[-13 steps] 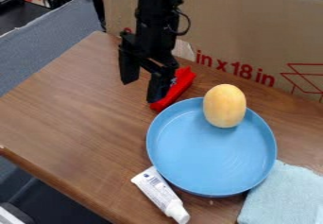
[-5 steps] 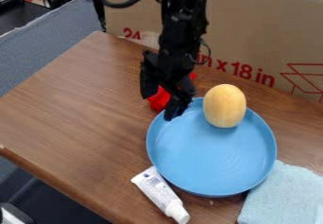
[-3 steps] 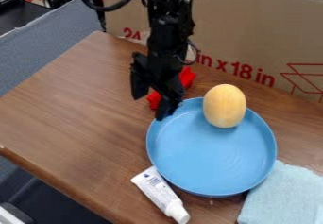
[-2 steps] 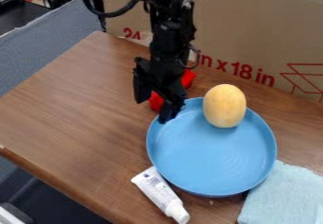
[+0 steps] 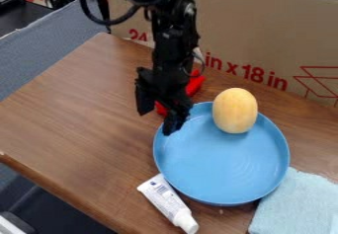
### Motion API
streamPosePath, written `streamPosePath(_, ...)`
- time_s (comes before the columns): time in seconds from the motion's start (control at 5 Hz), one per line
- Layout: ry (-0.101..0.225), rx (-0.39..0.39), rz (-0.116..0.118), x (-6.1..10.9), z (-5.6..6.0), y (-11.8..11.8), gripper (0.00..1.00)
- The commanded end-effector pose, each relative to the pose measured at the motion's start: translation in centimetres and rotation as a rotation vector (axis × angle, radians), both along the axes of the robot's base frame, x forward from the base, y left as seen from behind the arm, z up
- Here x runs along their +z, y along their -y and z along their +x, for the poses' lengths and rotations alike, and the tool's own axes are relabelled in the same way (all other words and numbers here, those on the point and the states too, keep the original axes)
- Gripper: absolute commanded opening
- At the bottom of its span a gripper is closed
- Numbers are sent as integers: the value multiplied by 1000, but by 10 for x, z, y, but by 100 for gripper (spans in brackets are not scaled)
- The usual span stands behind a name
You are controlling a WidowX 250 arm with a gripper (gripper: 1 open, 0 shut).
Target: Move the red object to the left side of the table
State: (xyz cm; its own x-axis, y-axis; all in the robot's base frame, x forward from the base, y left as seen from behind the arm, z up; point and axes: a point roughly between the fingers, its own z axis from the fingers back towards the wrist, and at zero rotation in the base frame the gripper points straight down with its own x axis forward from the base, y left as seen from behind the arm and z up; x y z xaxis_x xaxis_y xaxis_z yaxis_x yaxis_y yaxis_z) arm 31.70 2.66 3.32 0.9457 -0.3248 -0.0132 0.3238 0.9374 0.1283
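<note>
The red object point(image 5: 193, 81) lies on the wooden table point(image 5: 79, 100) just behind the blue plate, mostly hidden by my arm. Only its upper end and a bit near the fingers show. My black gripper point(image 5: 157, 108) points straight down over its lower end, low at the table, with its jaws open on either side of the red piece. I cannot tell whether the fingers point(image 5: 142, 100) touch it.
A blue plate point(image 5: 199, 164) holds a tan egg-shaped object point(image 5: 235, 111) right of the gripper. A white tube point(image 5: 168, 205) lies at the front edge and a light blue cloth point(image 5: 298, 210) at the front right. A cardboard box point(image 5: 278, 36) stands behind.
The gripper has shifted slightly left and turned a little over the red object, staying low and open. The red object has not moved.
</note>
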Motion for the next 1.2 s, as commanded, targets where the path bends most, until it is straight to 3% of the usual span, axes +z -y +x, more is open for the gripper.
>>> streamPosePath(0.0, 135, 44, 14, 34, 18, -4, 100)
streamPosePath(0.4, 133, 64, -26, 26, 16, -3, 100)
streamPosePath(0.6, 141, 83, -44, 33, 20, 1, 100)
streamPosePath(0.8, 147, 85, -52, 18, 24, 15, 100)
streamPosePath(1.0, 140, 102, -57, 18, 23, 16, 100)
